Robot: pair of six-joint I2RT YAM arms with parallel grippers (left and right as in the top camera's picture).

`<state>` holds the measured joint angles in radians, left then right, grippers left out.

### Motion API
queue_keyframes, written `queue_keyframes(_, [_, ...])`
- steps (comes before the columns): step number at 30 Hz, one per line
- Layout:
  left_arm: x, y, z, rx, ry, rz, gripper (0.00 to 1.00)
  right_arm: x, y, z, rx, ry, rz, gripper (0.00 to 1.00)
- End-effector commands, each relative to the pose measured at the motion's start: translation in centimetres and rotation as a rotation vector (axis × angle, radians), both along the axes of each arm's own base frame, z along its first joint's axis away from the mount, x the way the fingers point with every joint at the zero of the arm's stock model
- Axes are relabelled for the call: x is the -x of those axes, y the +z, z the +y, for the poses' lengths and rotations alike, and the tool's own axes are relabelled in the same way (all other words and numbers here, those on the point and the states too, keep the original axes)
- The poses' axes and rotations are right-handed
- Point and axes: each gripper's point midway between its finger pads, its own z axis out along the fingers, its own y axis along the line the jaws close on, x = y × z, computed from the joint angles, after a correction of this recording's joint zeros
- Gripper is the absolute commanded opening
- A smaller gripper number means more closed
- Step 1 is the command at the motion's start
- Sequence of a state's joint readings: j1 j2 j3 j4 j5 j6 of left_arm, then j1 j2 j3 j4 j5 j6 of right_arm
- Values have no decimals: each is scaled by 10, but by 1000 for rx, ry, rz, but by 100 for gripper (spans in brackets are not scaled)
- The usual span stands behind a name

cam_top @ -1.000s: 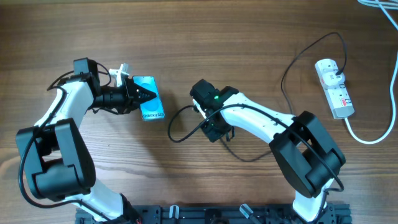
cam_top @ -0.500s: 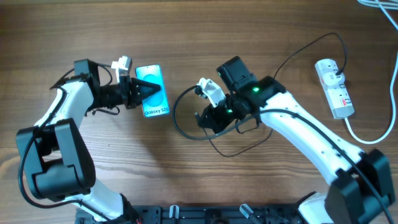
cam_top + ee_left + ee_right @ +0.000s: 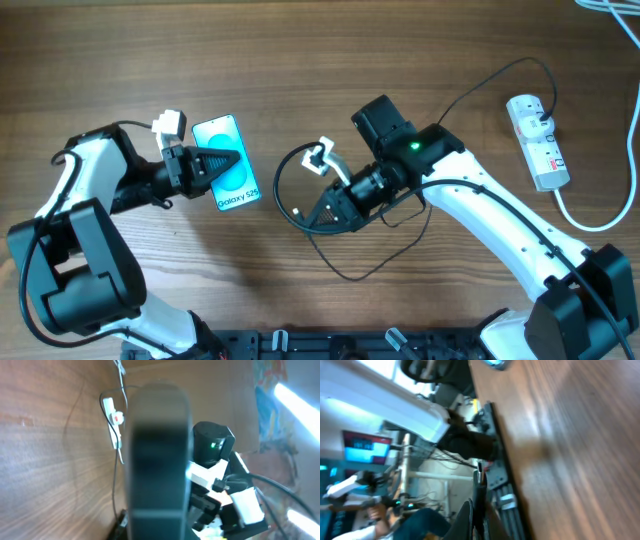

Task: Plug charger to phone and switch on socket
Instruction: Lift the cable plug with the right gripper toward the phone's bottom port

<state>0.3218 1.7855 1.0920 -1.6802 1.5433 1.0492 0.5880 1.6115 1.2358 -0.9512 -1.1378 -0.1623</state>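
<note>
Left gripper [image 3: 212, 163] is clamping the phone [image 3: 236, 188] centre-left, likely steadying it; right gripper [image 3: 305, 216] is pinching the charger [image 3: 277, 182] for insertion.

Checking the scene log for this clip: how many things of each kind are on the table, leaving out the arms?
phone: 1
charger: 1
socket, with its cord: 1
Total: 3
</note>
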Motion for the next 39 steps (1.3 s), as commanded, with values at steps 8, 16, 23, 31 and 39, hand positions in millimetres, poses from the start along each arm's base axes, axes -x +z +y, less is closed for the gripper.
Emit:
queue_keyframes(8, [15, -6, -11, 22, 1, -6, 4, 35, 34, -7, -207, 116, 81, 4])
queue_keyframes(16, [28, -17, -15, 51, 3, 87, 4, 40, 31, -10, -180, 109, 126, 4])
queue_keyframes(23, [35, -23, -17, 46, 3, 73, 4, 54, 32, -13, -151, 130, 182, 4])
queue_keyframes(31, [35, -23, -17, 41, 2, 54, 4, 84, 34, -2, -191, 220, 223, 5])
queue_keyframes(39, [34, -24, -16, 35, 3, 36, 4, 44, -12, 16, 77, 55, 153, 4])
